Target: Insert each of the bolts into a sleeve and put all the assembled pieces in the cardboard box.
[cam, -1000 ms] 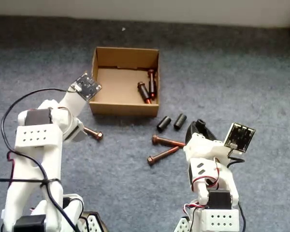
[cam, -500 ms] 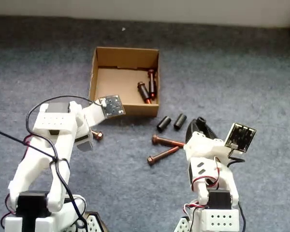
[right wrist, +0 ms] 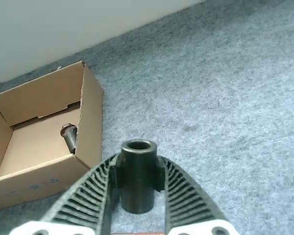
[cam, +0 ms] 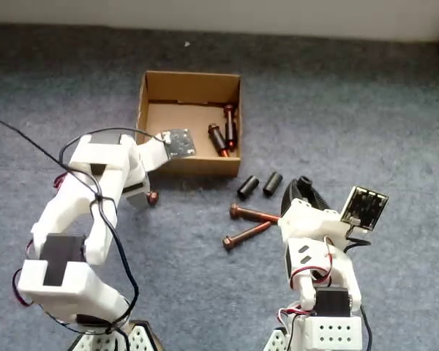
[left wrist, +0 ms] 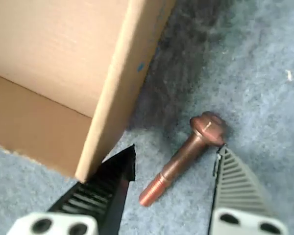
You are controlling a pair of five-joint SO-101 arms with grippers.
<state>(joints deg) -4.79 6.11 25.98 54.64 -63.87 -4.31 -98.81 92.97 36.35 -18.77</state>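
Copper-coloured, the bolt lies on the grey carpeted desk just beside the front wall of the cardboard box. The left tool straddles it with jaws wide, one finger on each side and neither one touching.

Over the last second the left arm has swung across, its wrist passing from the box's left corner to the front wall. The grasp now looks lined up, with only the closing left to do.

The right tool has stayed put, clamped on a black sleeve held upright with its bore open, probably ready to receive that bolt.

From the high view the left arm covers the bolt's shank and leaves just the head, whereas the left wrist view shows its whole length. The high view also gives the tally: three loose bolts, two spare sleeves, and two assembled pieces already in the box.
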